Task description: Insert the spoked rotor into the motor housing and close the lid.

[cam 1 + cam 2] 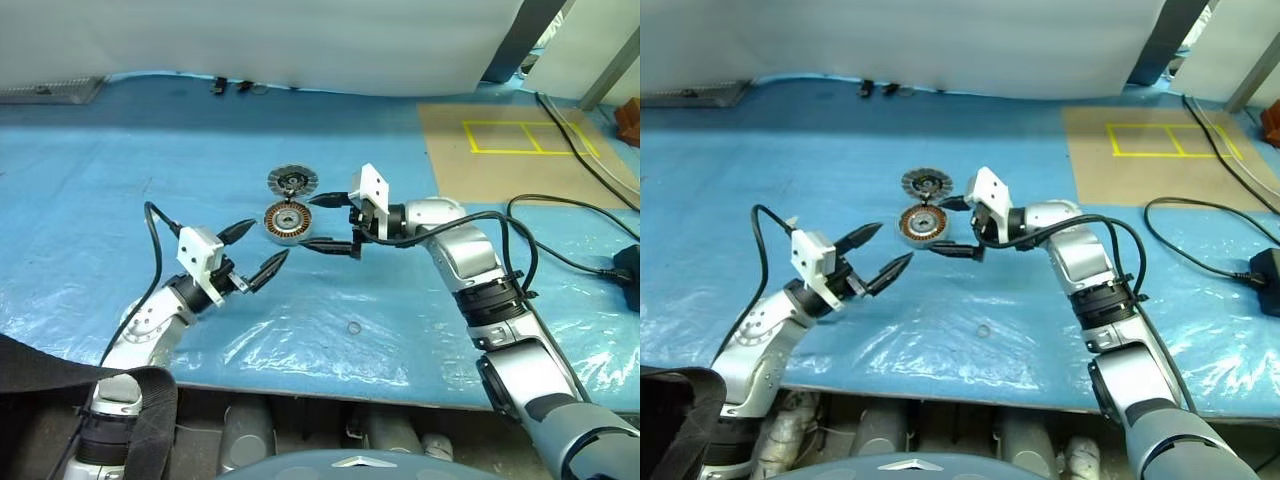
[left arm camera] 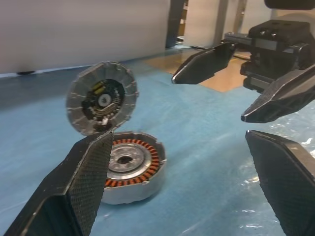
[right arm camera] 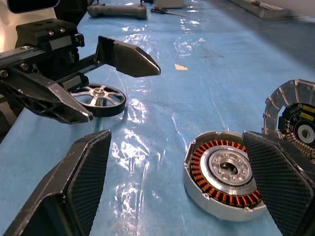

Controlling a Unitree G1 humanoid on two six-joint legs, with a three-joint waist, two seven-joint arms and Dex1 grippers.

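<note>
Centrally on the blue plastic sheet (image 1: 150,170) lies the motor housing (image 1: 286,222), a short silver cylinder with its open face up, showing a ring of copper windings around a pale hub. Its bore holds nothing. Hinged at the housing's far edge, the lid (image 1: 291,181) stands tilted up, its ribbed rim and dark inner face turned toward the robot.

The spoked rotor (image 3: 99,99), a dark-rimmed wheel with silver spokes, lies flat on the sheet on the left gripper's side of the housing, well apart from it.

Just right of the housing hangs the right gripper (image 1: 331,222), pointing left at it with its 2 black fingers spread wide and gripping nothing; one finger reaches past the housing's far rim, the other past its near rim.

Left and nearer than the housing, the left gripper (image 1: 254,250) points toward it, fingers likewise wide apart and empty.

Far right of the housing, yellow tape (image 1: 530,138) marks a brown board, and black cables (image 1: 560,255) trail over the sheet.
</note>
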